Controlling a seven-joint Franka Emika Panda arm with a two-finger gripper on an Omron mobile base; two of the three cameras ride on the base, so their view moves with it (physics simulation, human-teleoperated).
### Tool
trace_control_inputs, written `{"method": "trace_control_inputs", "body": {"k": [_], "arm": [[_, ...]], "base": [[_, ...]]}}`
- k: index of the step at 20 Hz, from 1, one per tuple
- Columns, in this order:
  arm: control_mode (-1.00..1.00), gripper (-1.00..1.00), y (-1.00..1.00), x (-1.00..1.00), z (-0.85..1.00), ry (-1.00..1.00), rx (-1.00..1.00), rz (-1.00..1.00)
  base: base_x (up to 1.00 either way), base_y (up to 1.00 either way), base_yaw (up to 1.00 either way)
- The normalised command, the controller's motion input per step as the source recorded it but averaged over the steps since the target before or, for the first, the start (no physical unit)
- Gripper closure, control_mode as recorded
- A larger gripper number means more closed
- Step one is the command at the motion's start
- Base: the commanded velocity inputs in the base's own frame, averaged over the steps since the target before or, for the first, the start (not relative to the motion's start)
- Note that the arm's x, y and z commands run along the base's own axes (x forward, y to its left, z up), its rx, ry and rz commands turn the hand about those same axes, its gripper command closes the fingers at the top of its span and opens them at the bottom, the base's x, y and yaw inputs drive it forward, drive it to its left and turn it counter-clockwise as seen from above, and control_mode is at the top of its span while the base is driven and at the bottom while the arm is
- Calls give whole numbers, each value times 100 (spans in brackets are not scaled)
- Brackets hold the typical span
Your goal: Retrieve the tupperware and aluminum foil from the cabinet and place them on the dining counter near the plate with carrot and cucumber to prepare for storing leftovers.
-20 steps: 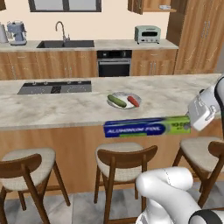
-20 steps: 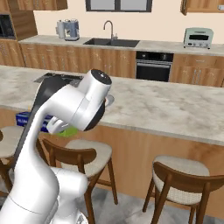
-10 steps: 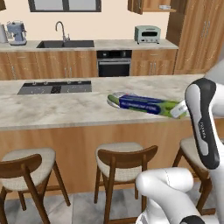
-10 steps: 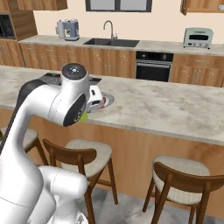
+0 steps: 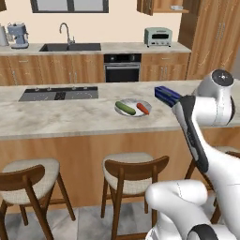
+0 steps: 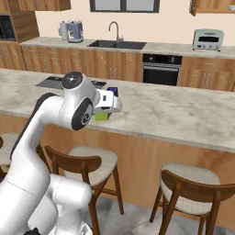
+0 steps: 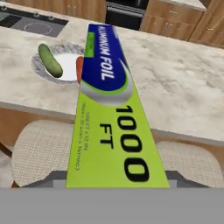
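Aluminum foil (image 7: 113,122) clamped in jaws above worktop (image 5: 70,117) front edge, beside plate (image 5: 133,107), not yet set down; tupperware not yet delivered.

A glossy white arm (image 6: 46,124) built of rounded, tube-like segments is seen, joined by bulbous elbows. Dark grey round caps (image 5: 224,77) are set on the joint ends, and a dark seam band (image 5: 192,140) is run along one link. A boxy white hand (image 6: 106,99) is carried at the wrist.

The aluminum foil (image 7: 111,113) box reads "ALUMINUM FOIL" and "1000 FT" (smaller print illegible).
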Motion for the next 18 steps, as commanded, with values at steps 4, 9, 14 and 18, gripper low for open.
{"method": "trace_control_inputs", "body": {"k": [4, 9, 14, 18], "arm": [[-100, 100, -44, 71, 0, 5, 21, -19], [-100, 100, -1, 79, -15, 7, 15, 0], [-100, 100, 0, 84, -32, 15, 6, -2], [-100, 100, 0, 79, -40, 9, 0, -12]], "base": [[0, 0, 0], [0, 0, 0], [0, 0, 0], [0, 0, 0]]}}
